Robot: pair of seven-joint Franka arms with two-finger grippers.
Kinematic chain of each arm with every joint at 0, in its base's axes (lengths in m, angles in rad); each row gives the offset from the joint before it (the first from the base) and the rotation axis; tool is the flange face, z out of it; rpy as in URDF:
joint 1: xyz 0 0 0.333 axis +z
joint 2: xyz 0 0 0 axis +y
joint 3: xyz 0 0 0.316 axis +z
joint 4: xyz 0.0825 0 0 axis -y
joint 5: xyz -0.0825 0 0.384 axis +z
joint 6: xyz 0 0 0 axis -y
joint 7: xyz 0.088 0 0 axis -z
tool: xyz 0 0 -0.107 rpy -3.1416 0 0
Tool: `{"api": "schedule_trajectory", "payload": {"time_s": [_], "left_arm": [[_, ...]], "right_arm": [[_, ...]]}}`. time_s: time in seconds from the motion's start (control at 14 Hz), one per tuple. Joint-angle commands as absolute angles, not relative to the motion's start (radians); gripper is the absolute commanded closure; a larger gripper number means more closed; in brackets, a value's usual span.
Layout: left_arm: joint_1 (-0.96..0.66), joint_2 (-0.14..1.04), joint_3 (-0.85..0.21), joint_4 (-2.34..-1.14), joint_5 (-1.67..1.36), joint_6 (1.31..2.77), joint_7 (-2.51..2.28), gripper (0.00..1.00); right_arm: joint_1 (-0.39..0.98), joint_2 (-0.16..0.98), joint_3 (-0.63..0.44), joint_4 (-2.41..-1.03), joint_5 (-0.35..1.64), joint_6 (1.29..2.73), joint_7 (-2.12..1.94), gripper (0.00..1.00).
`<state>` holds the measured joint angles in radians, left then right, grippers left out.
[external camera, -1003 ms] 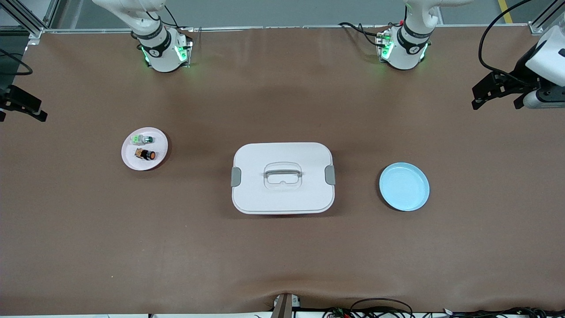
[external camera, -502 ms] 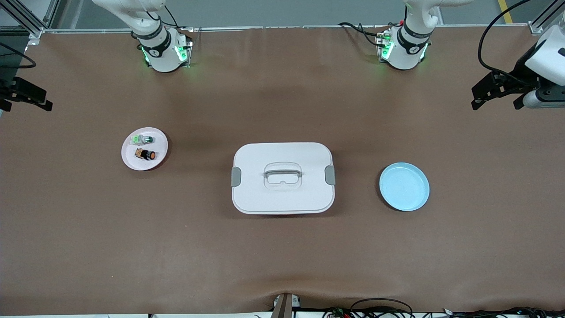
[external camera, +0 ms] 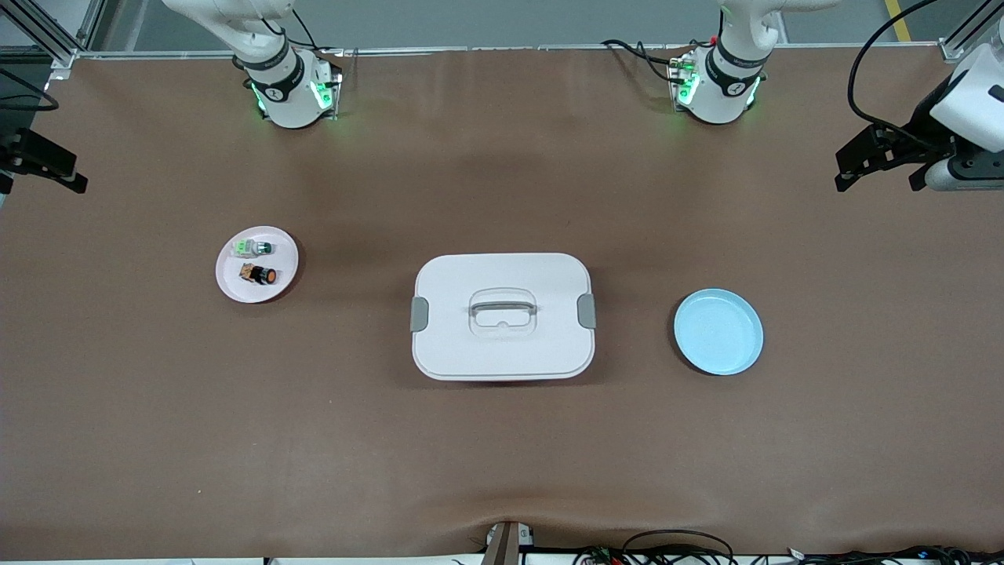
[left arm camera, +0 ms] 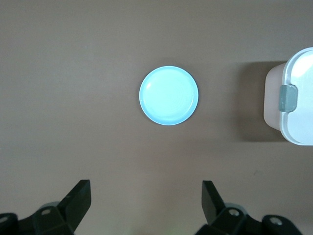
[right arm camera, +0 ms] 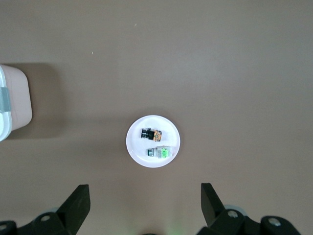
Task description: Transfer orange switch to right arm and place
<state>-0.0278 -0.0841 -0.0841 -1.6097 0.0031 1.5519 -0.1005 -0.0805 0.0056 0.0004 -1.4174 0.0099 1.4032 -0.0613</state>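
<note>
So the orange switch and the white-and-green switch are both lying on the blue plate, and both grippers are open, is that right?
Not quite. The orange switch and the white-and-green switch lie on the white plate, as the front view shows; the blue plate holds nothing. The left gripper and right gripper are indeed both open.

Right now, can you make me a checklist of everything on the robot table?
Surface: brown table, slightly wrinkled at the camera edge.
Job's things: orange switch lies on the white plate, beside the green switch; untouched.
Clutter: closed white box mid-table; empty blue plate toward the left arm's end.
Grippers: left gripper open, high over its end of the table; right gripper open, at its end's edge. Both hold nothing.
Cables: black cables along the camera edge, more at the left arm's base.
Surroundings: metal frame at the corners.
</note>
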Motion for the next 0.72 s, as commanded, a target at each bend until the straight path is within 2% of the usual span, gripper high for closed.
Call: {"api": "schedule_trajectory", "payload": {"time_s": [0.0,0.65], "left_arm": [[-0.025,-0.094,-0.083,-1.606,-0.011,1.537,-0.081,0.00],[-0.025,-0.101,-0.081,-1.595,0.005,1.477,-0.084,0.00]], "right_arm": [[-0.060,-0.018,-0.021,-1.416,0.023,1.401,-0.051,0.00],[-0.049,-0.025,-0.025,-1.417,0.023,1.370,-0.035,0.00]]}}
